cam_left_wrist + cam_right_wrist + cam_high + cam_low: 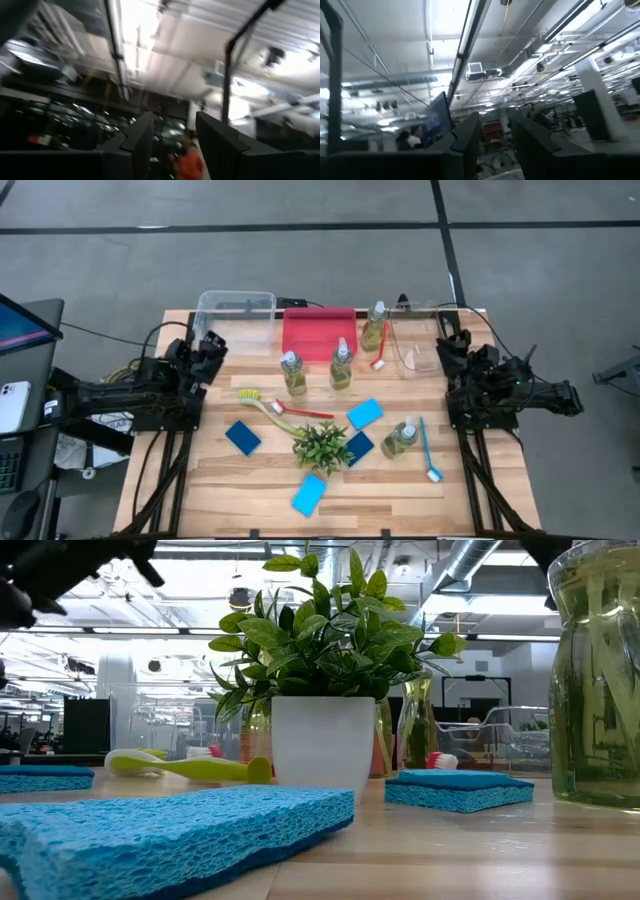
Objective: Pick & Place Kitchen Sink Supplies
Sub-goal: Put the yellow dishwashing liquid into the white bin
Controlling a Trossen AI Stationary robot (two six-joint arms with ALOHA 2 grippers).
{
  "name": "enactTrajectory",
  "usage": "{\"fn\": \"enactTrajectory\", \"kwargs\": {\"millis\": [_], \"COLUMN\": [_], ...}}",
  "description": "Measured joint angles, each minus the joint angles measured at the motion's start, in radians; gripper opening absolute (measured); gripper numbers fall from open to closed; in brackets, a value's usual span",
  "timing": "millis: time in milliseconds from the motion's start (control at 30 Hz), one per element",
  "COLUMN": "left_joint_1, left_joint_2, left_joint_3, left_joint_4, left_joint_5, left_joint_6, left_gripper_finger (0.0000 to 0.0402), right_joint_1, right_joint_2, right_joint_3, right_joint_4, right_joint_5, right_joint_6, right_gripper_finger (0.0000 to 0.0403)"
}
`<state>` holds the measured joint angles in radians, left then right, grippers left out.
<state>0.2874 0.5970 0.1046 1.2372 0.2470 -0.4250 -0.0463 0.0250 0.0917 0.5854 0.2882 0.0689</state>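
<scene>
Both arms moving at the surface's (220,500) side edges, left gripper (172,137) and right gripper (495,132) fingers narrowly parted and empty, leaving bottles (293,373), brushes (300,412) and sponges (243,437) untouched mid-surface.

Around your light wooden slatted table (250,485) you see grey concrete floor (300,270) crossed by dark lines; above it, bright ceiling strip lights (470,35).

Even overhead light falls on the wooden table (250,490), with soft, short shadows. At table height, bright ceiling fixtures glare behind the plant (320,630), and the nearest sponge (170,830) sits softly out of focus. Both wrist views are smeared with blur.
</scene>
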Motion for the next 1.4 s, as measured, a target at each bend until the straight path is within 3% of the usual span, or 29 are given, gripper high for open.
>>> {"fn": "enactTrajectory", "kwargs": {"millis": [167, 333, 400, 467, 700, 867, 1133, 1400], "left_joint_1": [0.0, 0.005, 0.013, 0.026, 0.078, 0.081, 0.078, -0.002], "left_joint_2": [0.139, 0.232, 0.24, 0.242, 0.242, 0.241, 0.198, 0.169], "left_joint_3": [0.072, 0.12, 0.124, 0.125, 0.125, 0.125, 0.125, 0.149], "left_joint_4": [-0.027, -0.179, -0.237, -0.281, -0.342, -0.402, -0.412, -0.472], "left_joint_5": [0.152, 0.39, 0.507, 0.558, 0.484, 0.396, 0.335, 0.213], "left_joint_6": [-0.003, 0.012, 0.048, 0.082, 0.103, 0.166, 0.211, 0.3], "left_gripper_finger": [0.015, 0.015, 0.015, 0.015, 0.015, 0.015, 0.015, 0.015], "right_joint_1": [0.0, 0.0, 0.0, 0.0, 0.0, 0.0, 0.0, 0.0], "right_joint_2": [0.0, 0.001, 0.003, 0.003, 0.003, 0.003, 0.003, 0.003], "right_joint_3": [0.039, 0.144, 0.181, 0.202, 0.208, 0.208, 0.208, 0.208], "right_joint_4": [-0.037, -0.317, -0.453, -0.554, -0.593, -0.594, -0.601, -0.604], "right_joint_5": [-0.219, -0.493, -0.53, -0.524, -0.519, -0.522, -0.523, -0.523], "right_joint_6": [0.052, 0.064, 0.064, 0.063, 0.056, 0.056, 0.056, 0.053], "right_gripper_finger": [0.0108, 0.0108, 0.0108, 0.0108, 0.0108, 0.0108, 0.0108, 0.0108]}}
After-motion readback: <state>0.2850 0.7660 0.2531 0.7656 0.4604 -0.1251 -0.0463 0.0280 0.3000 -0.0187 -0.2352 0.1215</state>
